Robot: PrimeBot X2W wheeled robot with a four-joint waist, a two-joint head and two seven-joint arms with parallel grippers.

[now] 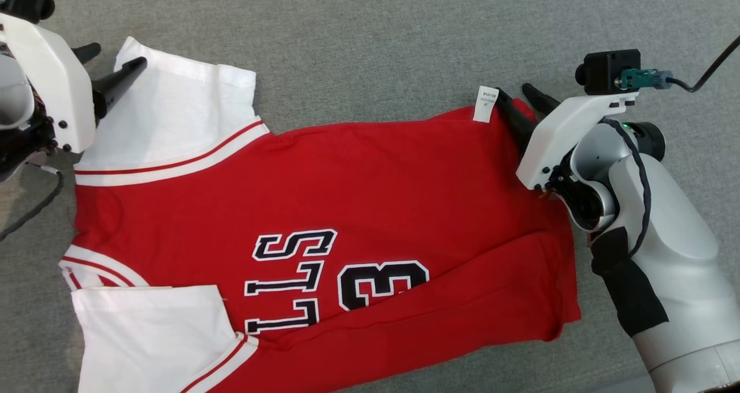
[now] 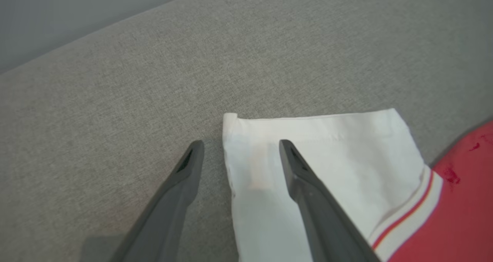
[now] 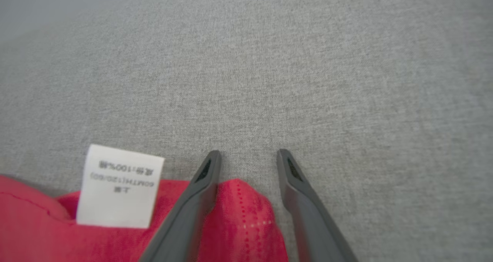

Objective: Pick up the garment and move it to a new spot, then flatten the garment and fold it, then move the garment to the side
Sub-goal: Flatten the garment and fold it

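Note:
The garment (image 1: 347, 196) is a red jersey with white sleeves and black "LLS" and "3" lettering showing, spread flat on the grey cloth surface. My left gripper (image 1: 118, 56) is open at the upper left, its fingers on either side of the far white sleeve's corner (image 2: 327, 150); the left wrist view shows the left gripper (image 2: 241, 142) with one finger on the sleeve and one on bare cloth. My right gripper (image 1: 514, 90) is at the red hem corner beside the white care label (image 1: 485, 104). In the right wrist view, the right gripper (image 3: 249, 152) has its jaws apart around the red corner (image 3: 242, 212).
Grey cloth surface (image 1: 376, 40) stretches beyond the garment on the far side and right. Its far edge (image 2: 96, 31) shows in the left wrist view. A black cable (image 1: 34, 208) hangs at the left, and another cable (image 1: 705, 69) runs from the right wrist camera.

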